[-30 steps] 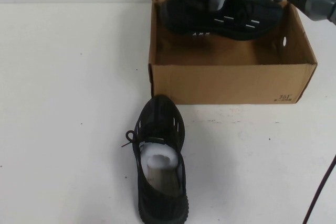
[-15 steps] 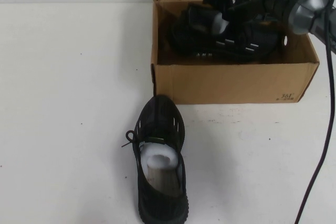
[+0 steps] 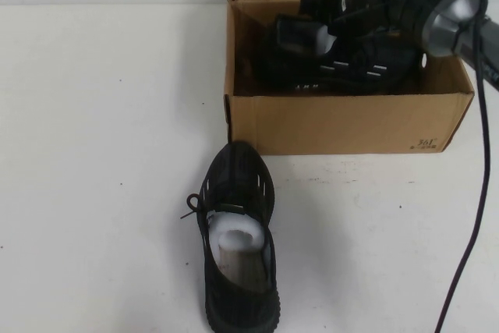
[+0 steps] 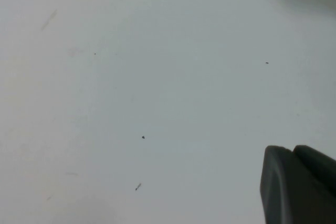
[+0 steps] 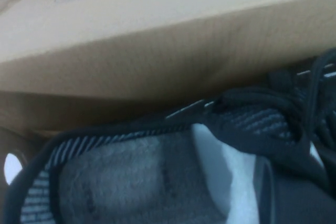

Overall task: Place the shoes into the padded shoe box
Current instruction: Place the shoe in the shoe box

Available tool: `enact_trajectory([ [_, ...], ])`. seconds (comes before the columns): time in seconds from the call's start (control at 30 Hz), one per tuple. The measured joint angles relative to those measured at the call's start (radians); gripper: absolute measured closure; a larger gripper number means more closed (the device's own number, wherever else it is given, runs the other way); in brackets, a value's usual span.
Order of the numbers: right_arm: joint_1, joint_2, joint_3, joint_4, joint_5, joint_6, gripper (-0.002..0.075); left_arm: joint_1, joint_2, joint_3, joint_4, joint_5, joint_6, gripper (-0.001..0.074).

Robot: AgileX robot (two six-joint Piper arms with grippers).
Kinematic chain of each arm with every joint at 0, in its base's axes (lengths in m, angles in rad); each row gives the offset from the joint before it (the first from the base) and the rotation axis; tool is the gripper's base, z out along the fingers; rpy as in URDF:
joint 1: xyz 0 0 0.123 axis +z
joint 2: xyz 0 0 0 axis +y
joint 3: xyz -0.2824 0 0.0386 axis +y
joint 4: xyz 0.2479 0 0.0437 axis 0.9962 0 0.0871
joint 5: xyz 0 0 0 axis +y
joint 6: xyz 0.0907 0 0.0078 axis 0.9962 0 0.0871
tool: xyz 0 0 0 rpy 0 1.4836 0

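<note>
One black knit sneaker [image 3: 343,56] with white dash marks lies in the brown cardboard shoe box [image 3: 343,124] at the back right. My right gripper [image 3: 352,7] reaches into the box from the right and is shut on this sneaker's collar, next to the white paper stuffing. The right wrist view shows the sneaker's opening [image 5: 131,177] against the box's inner wall [image 5: 157,35], with one finger [image 5: 299,198] inside the shoe. The second sneaker [image 3: 236,239] lies on the white table in front of the box, toe toward it. My left gripper [image 4: 292,153] hangs over bare table, fingertips together, holding nothing.
The white table [image 3: 101,154] stretches wide to the left of the box and the loose sneaker. A dark cable [image 3: 468,216] hangs down the right edge. The box has a small round hole [image 5: 11,167] in its side wall.
My right gripper has lowered the held sneaker from above the box's rim down into the box. The sneaker on the table has not moved.
</note>
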Motion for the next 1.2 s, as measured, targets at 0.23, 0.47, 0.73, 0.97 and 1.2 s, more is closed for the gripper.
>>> enact_trajectory([
  [0.23, 0.0, 0.039, 0.0, -0.013, -0.036, -0.029, 0.0708, 0.0, 0.0, 0.0, 0.0, 0.0, 0.0, 0.0739],
  [0.47, 0.0, 0.041, 0.0, -0.068, -0.05, -0.049, 0.0708, 0.0, 0.0, 0.0, 0.0, 0.0, 0.0, 0.0739],
  [0.73, 0.0, 0.041, 0.0, -0.072, -0.062, -0.187, 0.0708, 0.0, 0.0, 0.0, 0.0, 0.0, 0.0, 0.0739],
  [0.97, 0.0, 0.041, 0.0, -0.068, -0.069, -0.357, 0.0709, 0.0, 0.0, 0.0, 0.0, 0.0, 0.0, 0.0739],
  [1.2, -0.002, 0.043, 0.0, -0.035, -0.073, -0.395, 0.0708, 0.0, 0.0, 0.0, 0.0, 0.0, 0.0, 0.0739],
])
